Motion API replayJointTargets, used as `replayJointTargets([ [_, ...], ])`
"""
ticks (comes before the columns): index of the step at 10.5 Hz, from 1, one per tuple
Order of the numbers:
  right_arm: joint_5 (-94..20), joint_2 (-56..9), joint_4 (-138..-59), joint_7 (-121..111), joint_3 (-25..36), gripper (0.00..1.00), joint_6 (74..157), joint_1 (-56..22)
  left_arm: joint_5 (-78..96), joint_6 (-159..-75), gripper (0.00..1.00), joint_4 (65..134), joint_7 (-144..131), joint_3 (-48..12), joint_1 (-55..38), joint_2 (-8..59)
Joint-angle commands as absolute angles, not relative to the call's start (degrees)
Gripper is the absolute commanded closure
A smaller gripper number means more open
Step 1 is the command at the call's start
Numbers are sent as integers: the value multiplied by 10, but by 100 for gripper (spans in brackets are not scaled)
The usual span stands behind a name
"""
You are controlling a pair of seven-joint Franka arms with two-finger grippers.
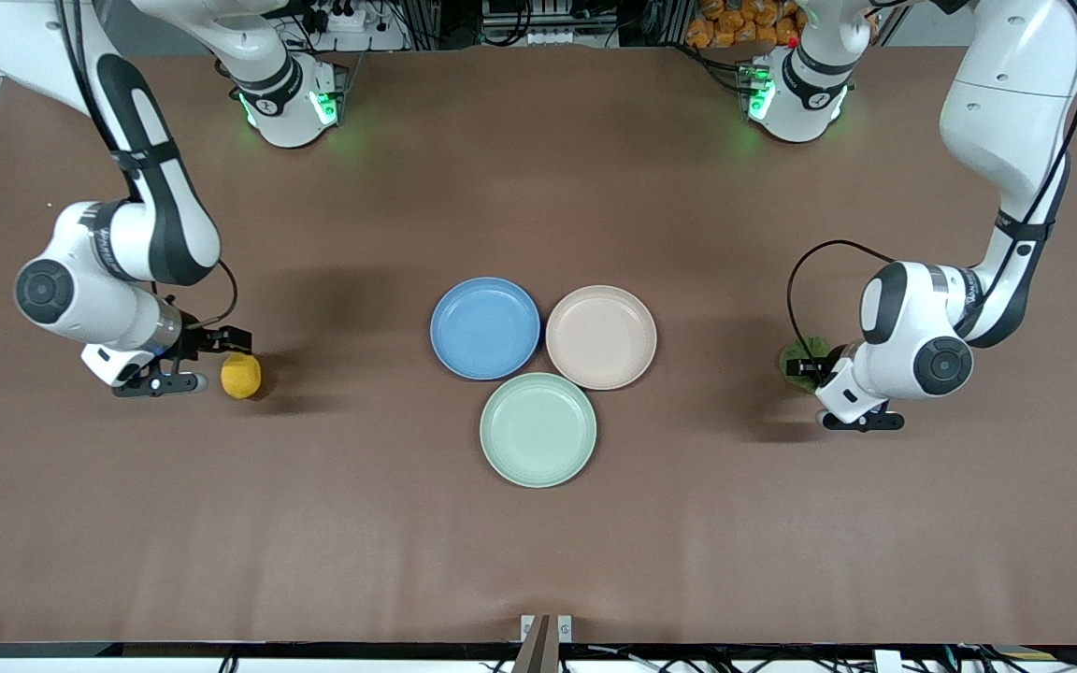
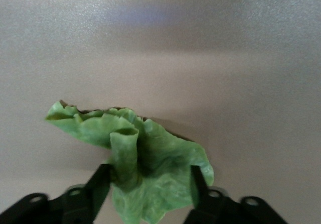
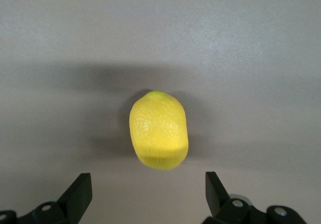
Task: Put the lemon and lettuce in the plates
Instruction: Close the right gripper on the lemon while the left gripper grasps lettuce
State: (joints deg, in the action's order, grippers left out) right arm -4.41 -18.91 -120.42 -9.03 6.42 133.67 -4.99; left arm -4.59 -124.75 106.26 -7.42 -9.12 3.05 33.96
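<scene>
Nearest the front camera sits a pale mint-green plate, which is not one of my targets. Just above it in that view, side by side, are the blue plate and the beige-pink plate, both bare.

At the right arm's end of the table, the lemon lies on the brown table, well apart from the plates. My right tool hovers above it, fingers spread wide; in the right wrist view the lemon lies ahead of the two fingertips, not yet between them.

At the left arm's end, the lettuce lies on the table, partly hidden by the arm. My left tool is down on it, and in the left wrist view its fingers flank the leaf on both sides. Whether they have gripped it, I cannot tell.

I judge both grasps unfinished. To do this well, I would lower the right tool until the lemon is centred between the fingers, since a round fruit can roll away. On the lettuce, I would catch the thick folded middle, not the thin edge.
</scene>
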Motion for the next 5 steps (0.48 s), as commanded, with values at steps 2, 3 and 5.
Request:
replayJointTargets([
  [2,-59,-213,-1209,-98,64,0,1377,-53,-62,-1249,100,1054,-106,-91,29,341],
  [3,-59,-224,-1209,-98,65,0,1389,-55,-62,-1248,100,1054,-108,-91,28,338],
  [5,-59,-241,-1209,-98,64,0,1417,-57,-62,-1244,100,1053,-117,-93,25,326],
])
